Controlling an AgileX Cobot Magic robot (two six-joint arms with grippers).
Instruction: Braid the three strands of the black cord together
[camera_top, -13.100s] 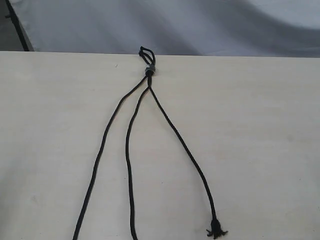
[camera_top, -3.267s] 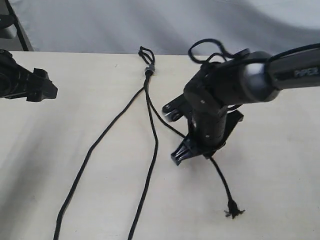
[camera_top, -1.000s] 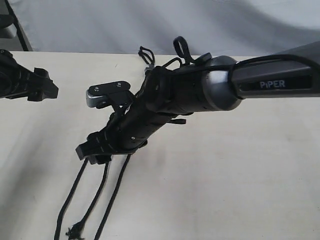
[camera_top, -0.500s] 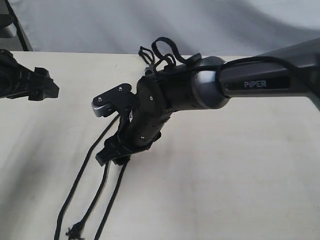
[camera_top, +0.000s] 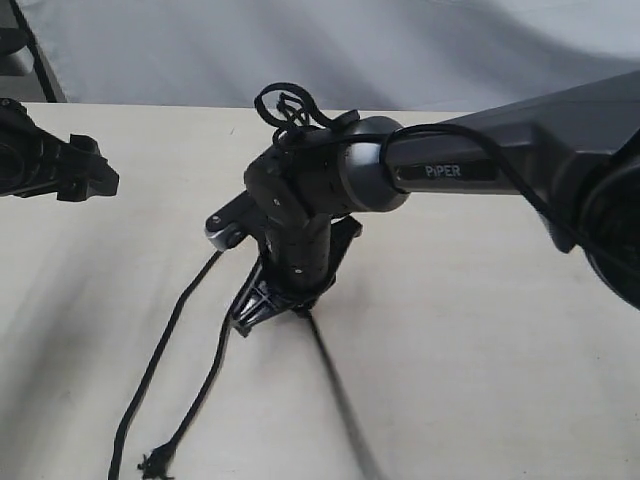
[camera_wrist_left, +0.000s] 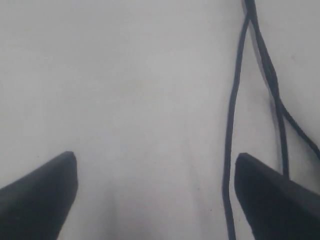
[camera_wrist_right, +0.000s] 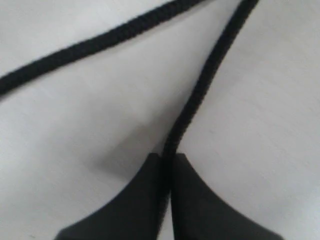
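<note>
The black cord's short loops (camera_top: 288, 103) peek out at the table's far edge; its grey band is hidden behind the right arm. My right gripper (camera_top: 268, 308) (camera_wrist_right: 166, 157) has reached across the middle and is closing on one strand (camera_wrist_right: 200, 85), whose free end trails blurred toward the lower right (camera_top: 338, 395). The other two strands lie to its left: an outer strand (camera_top: 160, 345) and one ending in a frayed tip (camera_top: 155, 462). My left gripper (camera_top: 95, 180) (camera_wrist_left: 155, 165) hovers open at the left edge; a strand (camera_wrist_left: 230, 150) lies just inside one of its fingers (camera_wrist_left: 275, 200).
The pale wooden table (camera_top: 500, 350) ends at a far edge against a grey cloth backdrop (camera_top: 450, 50). The right arm's smooth black cable (camera_top: 275, 95) loops above its wrist.
My right gripper has swung rightward from beside the left strands to the middle, pulling one strand out to the right. The frayed-tip strand has moved from the right to the left. The left gripper has moved and opened.
</note>
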